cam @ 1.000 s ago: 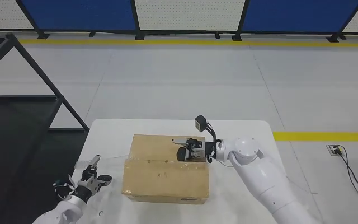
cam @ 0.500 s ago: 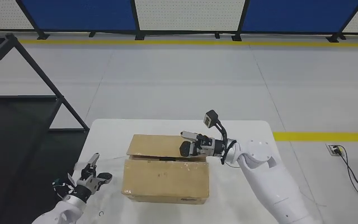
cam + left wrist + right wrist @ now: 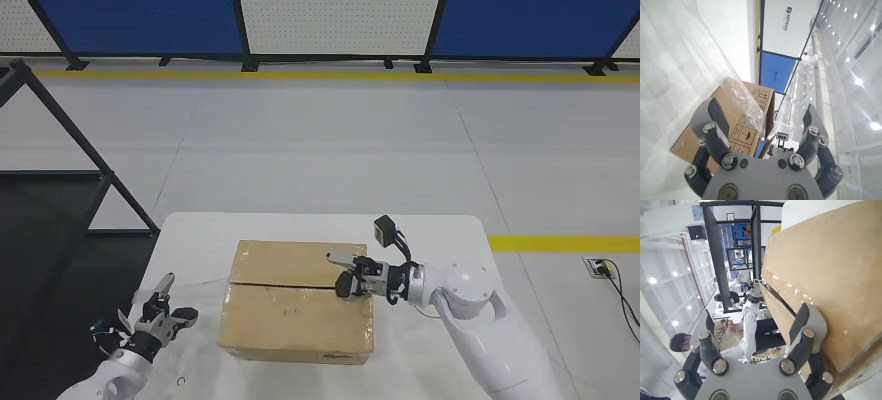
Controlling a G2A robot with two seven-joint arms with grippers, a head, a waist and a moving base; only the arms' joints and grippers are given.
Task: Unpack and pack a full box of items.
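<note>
White table (image 3: 200,235) takes up the lower middle of the top view, with grey floor, a yellow line (image 3: 330,73) and blue and white panels (image 3: 340,25) along the upper edge of the frame. On the table sits a closed-looking cardboard box (image 3: 295,320), its two top flaps meeting in a seam that runs left to right across the lid.

At the box's right end, the right gripper (image 3: 342,275) hangs over the seam with its fingers spread and nothing between them. In the right wrist view one finger (image 3: 804,321) lies against the flap surface just beside the seam, where a narrow dark gap shows between the flaps and glossy tape covers the cardboard.

In the lower left of the frame, apart from the box, the left gripper (image 3: 172,303) is released and holds nothing. Its own view shows crumpled clear plastic film (image 3: 747,106) lying over the box's near corner.
</note>
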